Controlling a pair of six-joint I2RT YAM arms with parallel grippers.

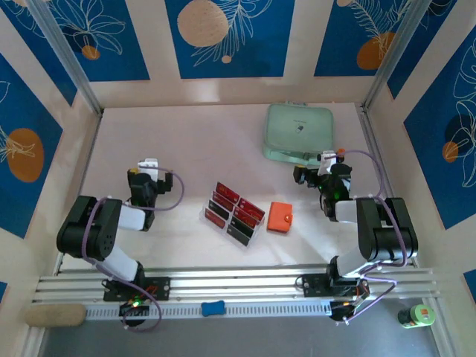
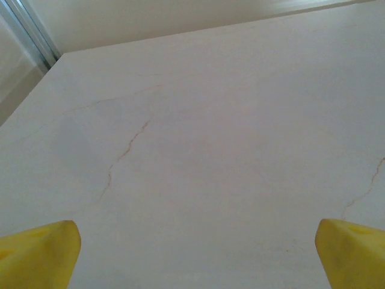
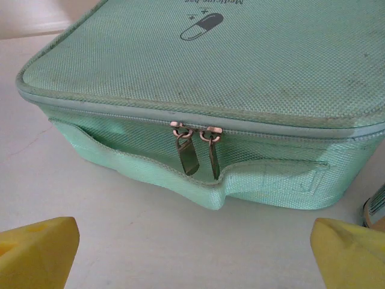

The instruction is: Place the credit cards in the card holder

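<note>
Cards (image 1: 234, 212) sit in the rack (image 1: 223, 221) at centre frame, with the wallet (image 1: 280, 216) just right of them, apparently folded. Left fingers (image 2: 36, 253) and right fingers (image 3: 349, 253) are spread wide and empty. Nothing seems started, so next up is probably reaching in and opening the green medicine bag.
</note>
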